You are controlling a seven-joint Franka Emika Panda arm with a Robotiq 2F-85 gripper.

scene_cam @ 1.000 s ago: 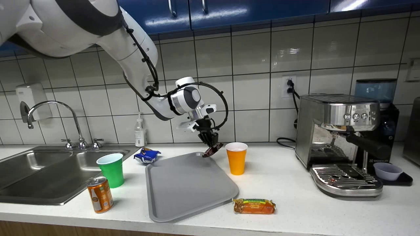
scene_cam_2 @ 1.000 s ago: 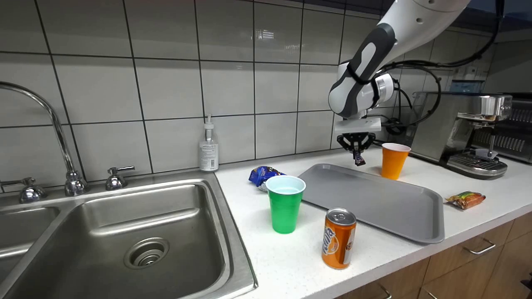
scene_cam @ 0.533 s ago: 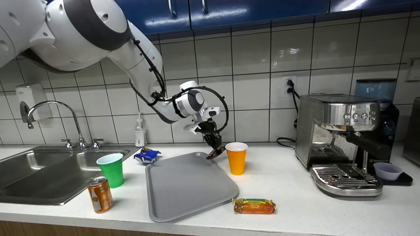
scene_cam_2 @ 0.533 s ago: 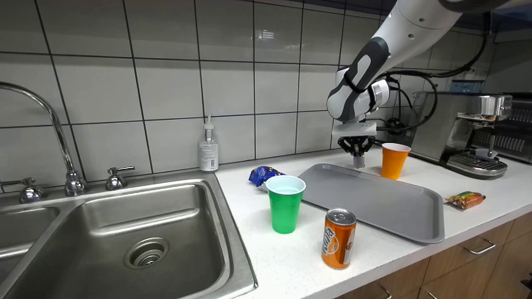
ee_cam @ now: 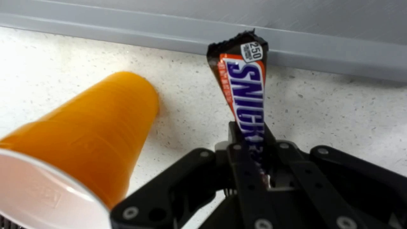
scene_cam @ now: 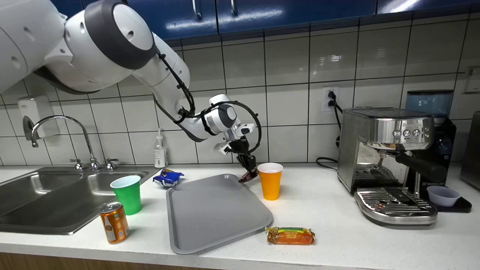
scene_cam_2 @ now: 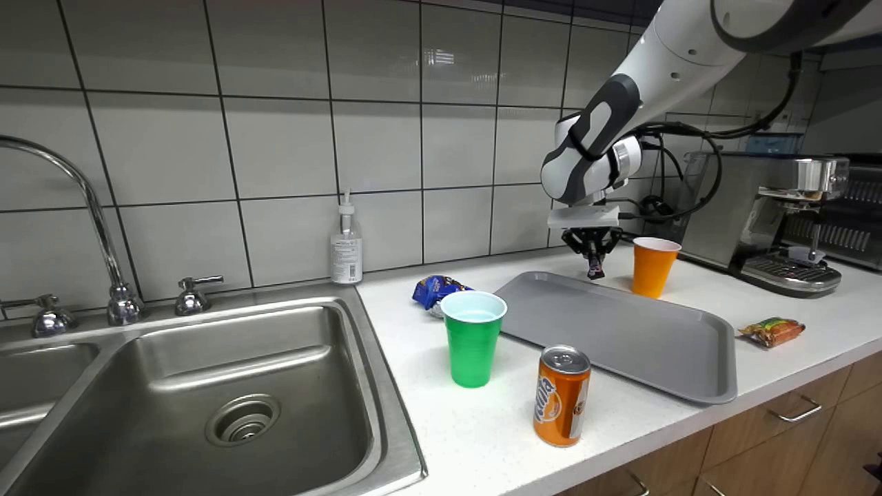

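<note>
The hand (ee_cam: pixel 250 135) has lowered the Snickers bar (ee_cam: pixel 246 79) slightly, seemingly nearer the orange cup (ee_cam: pixel 105 124).

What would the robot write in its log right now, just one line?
gripper: shut on Snickers bar; orange cup: upright on counter, near gripper; gray tray: flat on counter

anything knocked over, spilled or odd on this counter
The gray rectangular tray sits askew, turned at an angle to the front edge of the white countertop. No spill shows and nothing else stands out.
</note>
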